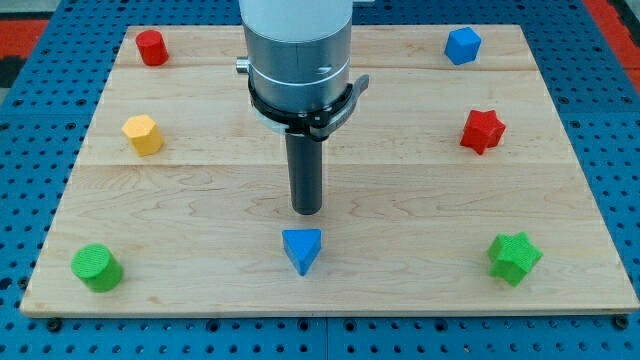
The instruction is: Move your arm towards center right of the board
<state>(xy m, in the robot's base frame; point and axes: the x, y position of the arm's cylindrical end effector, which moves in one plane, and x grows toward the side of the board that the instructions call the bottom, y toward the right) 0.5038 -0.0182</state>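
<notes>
pale wooden board [200, 190] carries no readable writing. my tip [307, 211], a bare rod with no claw to open or close, rests near the board's centre, just beyond the blue triangular block [302, 249], with the red star block [482, 130] far to the right.

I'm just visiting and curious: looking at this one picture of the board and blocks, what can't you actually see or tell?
- The arm above its grey collar: cut off by the view's top edge.
- The board strip behind the arm: hidden by the arm.
- Far sides of the blocks, such as the blue triangular block below my tip: turned away from the single camera.
- The blue pegboard around the board: cut off at all edges.
</notes>
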